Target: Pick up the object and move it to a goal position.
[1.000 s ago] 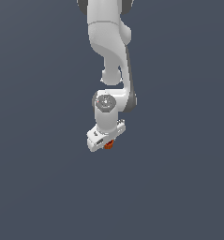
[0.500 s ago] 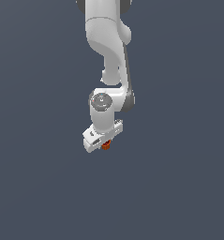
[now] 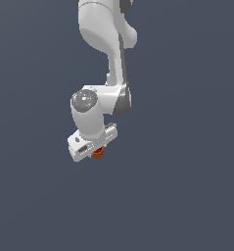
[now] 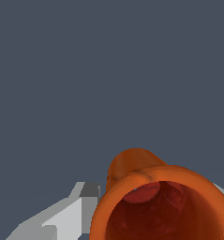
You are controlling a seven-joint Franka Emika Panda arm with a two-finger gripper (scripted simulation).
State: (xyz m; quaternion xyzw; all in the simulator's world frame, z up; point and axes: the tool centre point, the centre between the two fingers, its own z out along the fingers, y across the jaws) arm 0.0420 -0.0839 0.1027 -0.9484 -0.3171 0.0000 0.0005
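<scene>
**Spotter:** Where's the cup right now?

**Me:** The cup (image 3: 98,153) sits right at the tip of my pincer (image 3: 95,153), tucked between the fingers just under the white hand. On the wrist feed the cup (image 4: 160,201) fills the lower corner, its open mouth turned toward the camera and its darker hollow showing, so its long axis runs roughly along the line of the fingers.

**Spotter:** Is the pincer gripping it?

**Me:** I read it as pinched on the cup: one grey-white finger (image 4: 69,215) lies tight against its side, and a sliver of the other shows beyond the far rim. I can't see the contact faces themselves.

**Spotter:** Anything else around?

**Me:** Only the arm (image 3: 104,44) rising above and flat grey background everywhere. I can't tell tabletop from backdrop, or whether the cup is lifted clear. No goal marker is visible, so I can't say which way it lies. My judgement: the cup travels with the pincer, so the carry depends on the grip holding.
</scene>
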